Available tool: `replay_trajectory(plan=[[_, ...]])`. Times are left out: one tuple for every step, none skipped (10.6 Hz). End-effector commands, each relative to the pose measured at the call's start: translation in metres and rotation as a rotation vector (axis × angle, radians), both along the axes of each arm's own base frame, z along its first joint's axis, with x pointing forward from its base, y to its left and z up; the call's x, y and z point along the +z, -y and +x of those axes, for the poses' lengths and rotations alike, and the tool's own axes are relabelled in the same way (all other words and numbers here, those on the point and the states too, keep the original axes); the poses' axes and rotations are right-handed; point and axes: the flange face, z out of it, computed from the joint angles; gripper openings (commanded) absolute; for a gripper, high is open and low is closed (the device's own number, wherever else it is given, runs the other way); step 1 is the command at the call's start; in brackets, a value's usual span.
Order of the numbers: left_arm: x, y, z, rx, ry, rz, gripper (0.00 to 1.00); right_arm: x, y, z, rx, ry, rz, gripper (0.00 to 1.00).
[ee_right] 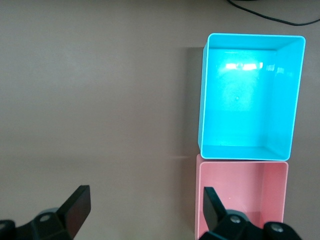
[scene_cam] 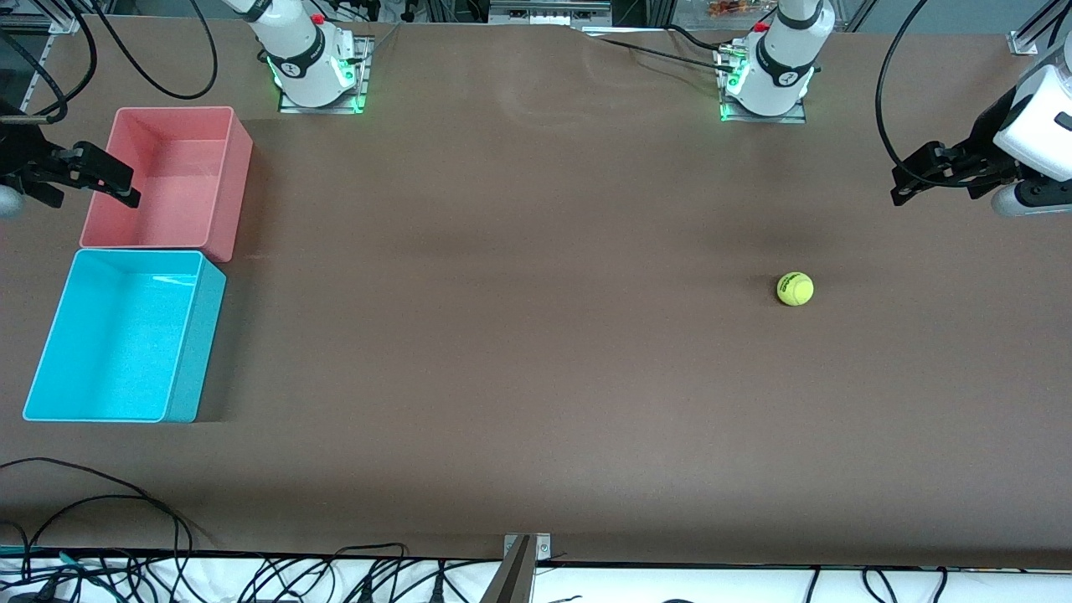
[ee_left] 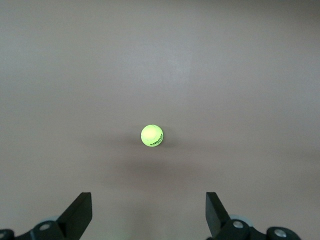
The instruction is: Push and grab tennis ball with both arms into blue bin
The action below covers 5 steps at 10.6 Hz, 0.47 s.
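The yellow-green tennis ball (scene_cam: 795,289) lies on the brown table toward the left arm's end, apart from everything. In the left wrist view the tennis ball (ee_left: 152,135) sits ahead of the open, empty left gripper (ee_left: 148,210). From the front, the left gripper (scene_cam: 900,186) hangs above the table at that end, short of the ball. The empty blue bin (scene_cam: 197,352) stands at the right arm's end. My right gripper (scene_cam: 96,191) hovers open above the table by the pink bin's inner edge. In the right wrist view, the right gripper (ee_right: 145,205) holds nothing, and the blue bin (ee_right: 202,100) lies ahead.
An empty pink-red bin (scene_cam: 239,184) stands against the blue bin, farther from the front camera; its rim also shows as the pink bin (ee_right: 198,200) in the right wrist view. Cables (scene_cam: 100,511) trail along the table's front edge. A metal bracket (scene_cam: 523,557) sits at the front edge's middle.
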Motion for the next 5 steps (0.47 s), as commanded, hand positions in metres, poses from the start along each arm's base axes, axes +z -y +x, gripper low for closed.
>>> replay_trajectory(plan=[[0.0029,0.0028,0.0043,-0.011,0.003,0.004,1.00,0.0036,0.0000,0.0004,-0.003,0.008,0.004,1.00],[-0.0016,0.0028,0.0076,-0.013,-0.005,0.006,1.00,0.0035,-0.0026,0.0002,0.001,0.007,0.011,1.00],[-0.0009,0.0030,0.0076,-0.011,-0.003,0.004,1.00,0.0040,-0.0024,0.0009,0.004,0.013,0.010,1.00],[-0.0016,0.0030,0.0076,-0.011,-0.005,0.004,1.00,0.0043,0.0010,0.0012,-0.003,0.016,0.010,1.00],[-0.0043,0.0008,0.0078,-0.007,-0.010,0.001,1.00,0.0034,0.0035,0.0017,-0.004,0.014,0.010,1.00]])
